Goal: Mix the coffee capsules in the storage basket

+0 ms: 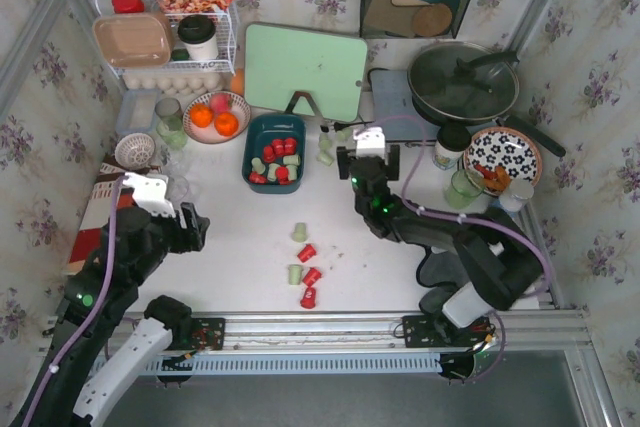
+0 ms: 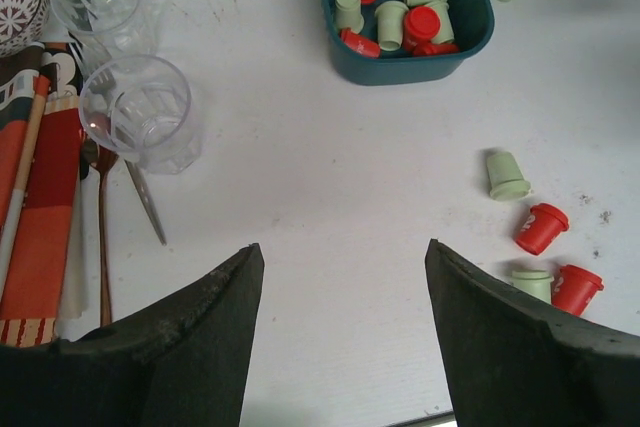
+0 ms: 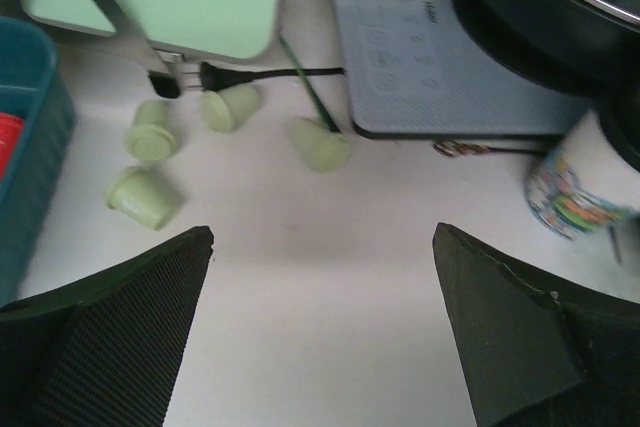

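Observation:
The dark teal storage basket stands in the middle of the table and holds several red and pale green coffee capsules. Several more capsules lie loose on the table in front of it. Several green ones lie to its right. My left gripper is open and empty, well left of the loose capsules; its wrist view shows the basket ahead and a red capsule to the right. My right gripper is open and empty, just short of the green capsules, with the basket's wall at its left.
Clear glasses and a spoon lie left of my left gripper. A green cutting board, a bowl of oranges, a hob with a pan, a black cable and a printed can stand behind.

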Robot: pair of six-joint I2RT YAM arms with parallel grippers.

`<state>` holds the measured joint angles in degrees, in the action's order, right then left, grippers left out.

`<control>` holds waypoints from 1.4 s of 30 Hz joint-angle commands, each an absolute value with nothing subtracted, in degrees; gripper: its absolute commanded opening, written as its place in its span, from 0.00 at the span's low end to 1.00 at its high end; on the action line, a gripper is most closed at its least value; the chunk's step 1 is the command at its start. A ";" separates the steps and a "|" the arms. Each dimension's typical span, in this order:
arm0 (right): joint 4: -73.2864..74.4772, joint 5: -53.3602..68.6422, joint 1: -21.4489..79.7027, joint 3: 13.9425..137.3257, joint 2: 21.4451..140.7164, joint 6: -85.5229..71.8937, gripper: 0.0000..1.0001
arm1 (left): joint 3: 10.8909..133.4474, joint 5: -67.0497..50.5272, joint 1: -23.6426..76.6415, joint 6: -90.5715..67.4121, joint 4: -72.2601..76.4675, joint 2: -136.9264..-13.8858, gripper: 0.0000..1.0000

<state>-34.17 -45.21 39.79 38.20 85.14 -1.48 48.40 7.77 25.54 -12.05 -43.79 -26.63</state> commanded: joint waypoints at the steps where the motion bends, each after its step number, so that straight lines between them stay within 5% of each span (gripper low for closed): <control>1: -31.26 -39.21 39.81 47.28 94.11 0.67 1.00 | 48.04 6.52 25.58 -12.16 -42.18 -25.16 0.68; 8: -22.31 -25.48 39.40 64.55 109.87 -0.56 0.99 | 47.28 6.24 25.58 -12.21 -41.87 -21.92 0.69; 22: -13.26 -8.50 32.63 76.12 122.11 -7.76 0.77 | 46.23 5.02 25.66 -12.29 -40.95 -19.34 0.69; 29: -9.06 -6.93 31.99 79.44 125.43 -8.90 0.73 | 46.14 5.23 25.61 -12.20 -40.80 -19.37 0.69; 37: -8.09 -7.27 32.05 79.49 124.07 -11.25 0.47 | 46.05 5.44 25.65 -12.13 -40.70 -19.80 0.69; 42: -7.93 -7.82 32.15 78.41 119.52 -12.73 0.45 | 46.01 5.44 25.65 -12.13 -40.75 -19.84 0.69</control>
<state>-7.86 -7.62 32.16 78.89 122.76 -10.46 46.17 5.58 25.58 -12.16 -43.09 -19.73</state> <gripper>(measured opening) 0.462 0.694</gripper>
